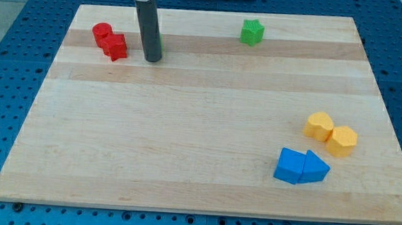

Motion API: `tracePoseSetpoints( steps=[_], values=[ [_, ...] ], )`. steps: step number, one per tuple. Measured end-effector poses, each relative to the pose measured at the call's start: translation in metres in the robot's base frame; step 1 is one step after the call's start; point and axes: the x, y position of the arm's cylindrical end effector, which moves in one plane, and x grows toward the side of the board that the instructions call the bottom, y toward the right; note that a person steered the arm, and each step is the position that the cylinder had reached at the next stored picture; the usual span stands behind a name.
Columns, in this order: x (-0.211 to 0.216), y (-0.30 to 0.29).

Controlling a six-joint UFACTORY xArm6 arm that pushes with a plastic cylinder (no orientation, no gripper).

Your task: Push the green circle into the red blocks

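Note:
Two red blocks sit touching at the view's upper left: a red cylinder (102, 32) and a red star-like block (115, 47). My tip (152, 59) stands just to the right of them, a small gap away. A sliver of the green circle (160, 46) shows behind the rod's right edge; the rod hides most of it. A green star-shaped block (251, 31) lies near the view's top, right of centre.
Two yellow blocks (320, 126) (342, 141) touch each other at the view's right. Two blue blocks (291, 166) (315, 167) sit together just below them. The wooden board (185, 140) rests on a blue perforated table.

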Motion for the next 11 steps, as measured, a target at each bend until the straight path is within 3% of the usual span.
tracePoseSetpoints(
  steps=[1,2,3,4,9,10,11],
  values=[
    [0.001,-0.006],
    [0.005,0.045],
    [0.005,0.053],
    [-0.043,0.032],
    [-0.032,-0.004],
    [-0.032,0.023],
    [-0.03,0.088]
  ],
)
